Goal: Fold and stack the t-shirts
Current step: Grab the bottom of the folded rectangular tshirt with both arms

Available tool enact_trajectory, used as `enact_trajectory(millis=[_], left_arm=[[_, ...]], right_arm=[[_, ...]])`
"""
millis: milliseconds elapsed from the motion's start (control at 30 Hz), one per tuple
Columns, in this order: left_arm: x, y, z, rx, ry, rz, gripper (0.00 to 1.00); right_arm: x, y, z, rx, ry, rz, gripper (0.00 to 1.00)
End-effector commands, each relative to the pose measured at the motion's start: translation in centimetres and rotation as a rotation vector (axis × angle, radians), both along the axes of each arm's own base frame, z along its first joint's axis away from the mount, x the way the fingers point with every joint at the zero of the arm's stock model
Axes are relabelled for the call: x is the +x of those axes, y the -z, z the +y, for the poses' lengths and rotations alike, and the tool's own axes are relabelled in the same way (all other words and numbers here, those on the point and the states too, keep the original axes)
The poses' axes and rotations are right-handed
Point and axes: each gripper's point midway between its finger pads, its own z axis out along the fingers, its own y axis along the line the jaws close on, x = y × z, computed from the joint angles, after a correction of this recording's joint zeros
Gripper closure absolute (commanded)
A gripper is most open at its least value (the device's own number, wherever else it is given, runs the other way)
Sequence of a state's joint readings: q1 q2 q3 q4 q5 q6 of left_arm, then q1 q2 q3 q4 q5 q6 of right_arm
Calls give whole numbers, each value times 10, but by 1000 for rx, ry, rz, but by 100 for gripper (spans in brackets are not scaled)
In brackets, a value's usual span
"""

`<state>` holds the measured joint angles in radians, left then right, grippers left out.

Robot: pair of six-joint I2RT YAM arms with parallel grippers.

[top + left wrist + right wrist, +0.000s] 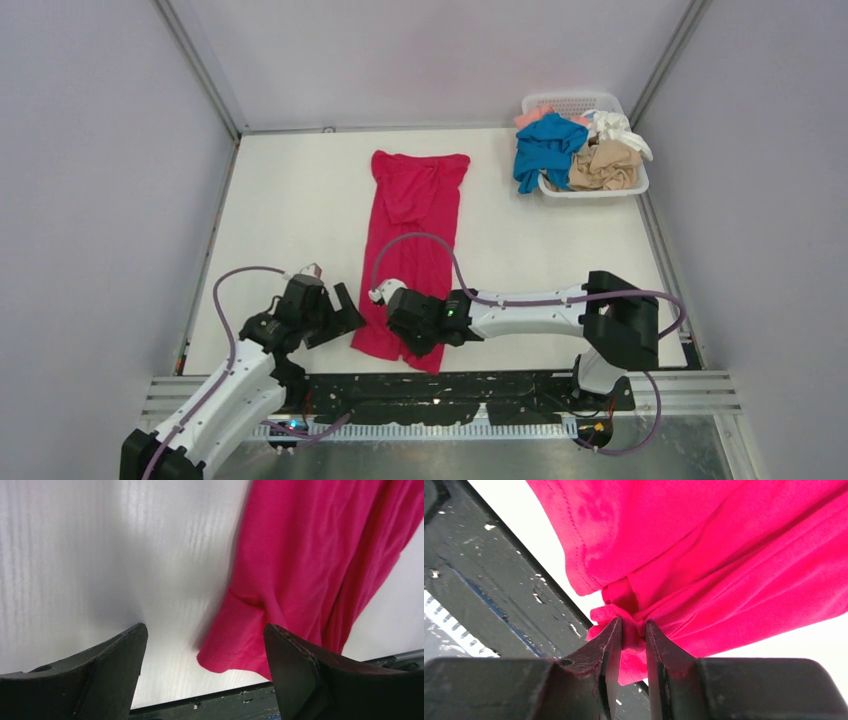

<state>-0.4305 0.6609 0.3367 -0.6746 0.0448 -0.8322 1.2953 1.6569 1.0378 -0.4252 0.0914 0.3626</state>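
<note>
**Fold in progress:** the red shirt (415,215) lies flat on the desk (290,200), narrowed to a long strip that runs away from the arms, with its near hem close to the desk's front edge. The right pincer (633,625) is at a bunched tuck of that hem, its jaws part open and not yet closed on the cloth between them. The left pincer (205,627) stands wide and empty over the desk. In its wrist view the shirt's near-left corner (220,662) appears between its jaws, though whether it touches the cloth cannot be told.

The step in hand looks like taking hold of both near corners so the hem can be folded up toward the collar end. Neither corner is secured yet. The next move seems to call for each pincer to settle on its corner and close. Both arms would then lift together and carry the hem away evenly, so the strip halves without skewing. A gathered grip on the right side may leave a crease.

A blue shirt (545,150), tan shirt (605,165), white shirt (615,125) and pink shirt (533,115) wait heaped in the basket (592,103) at the far right, so the job appears to be at an early stage.
</note>
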Motion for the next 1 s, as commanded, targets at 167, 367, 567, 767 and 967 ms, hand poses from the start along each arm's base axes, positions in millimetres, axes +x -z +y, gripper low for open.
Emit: enact_trajectory(millis=[167,367,567,767,967], left_arm=[[-11,19,-22,-107,56,89,33],[-20,25,-17,-79,62,125,50],[-36,33,-20,-116,81,167,62],[-40,32,-19,-126,88,154,88],[-53,30,-17,-131,62,208,98]], right_arm=[[-11,-2,39,86,-133,21,58],[-15,-35,48,250,-158,-9,31],[-23,-90,27,486,-202,-99,6],[-33,-56,-29,326,-192,-65,5],[-50,-25,-40,260,-190,46,17]])
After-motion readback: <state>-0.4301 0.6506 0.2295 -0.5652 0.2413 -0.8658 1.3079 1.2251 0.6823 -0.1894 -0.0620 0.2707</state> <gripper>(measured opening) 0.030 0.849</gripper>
